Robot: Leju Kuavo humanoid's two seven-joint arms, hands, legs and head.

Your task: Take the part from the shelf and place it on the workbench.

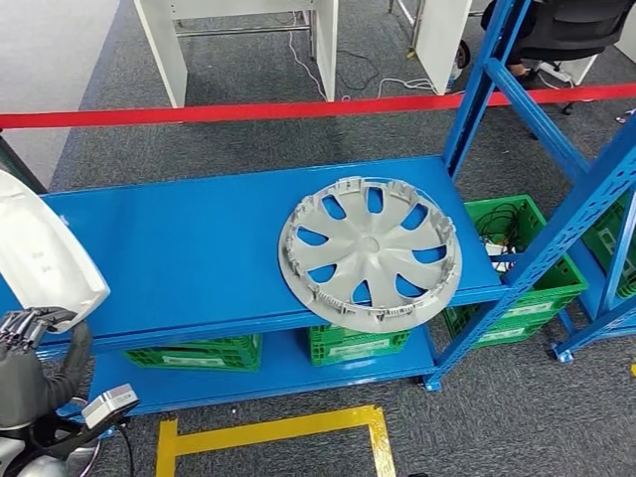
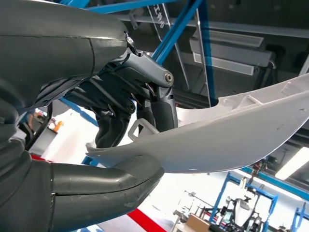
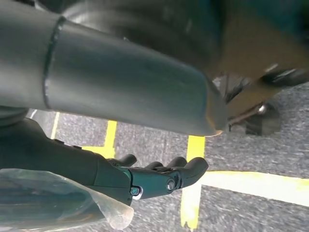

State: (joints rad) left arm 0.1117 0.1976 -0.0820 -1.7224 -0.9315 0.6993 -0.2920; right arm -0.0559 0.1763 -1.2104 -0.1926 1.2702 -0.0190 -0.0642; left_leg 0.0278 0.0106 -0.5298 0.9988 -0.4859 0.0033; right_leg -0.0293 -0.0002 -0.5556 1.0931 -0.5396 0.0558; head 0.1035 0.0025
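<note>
From the head view I count one silver wheel cover [image 1: 371,252] lying flat on the blue shelf [image 1: 188,248], its rim overhanging the front edge, and several green crates [image 1: 525,268] under and beside the shelf. A second part, a white panel [image 1: 41,253], sits at the far left, cut off by the frame; the left hand [image 1: 30,326] grips its lower edge. In the left wrist view the dark fingers [image 2: 160,108] and thick thumb clamp that pale, smoothly curved panel (its far end runs out of sight). In the right wrist view the right hand [image 3: 160,176] hangs over yellow floor tape [image 3: 195,188], fingers straight and holding nothing.
</note>
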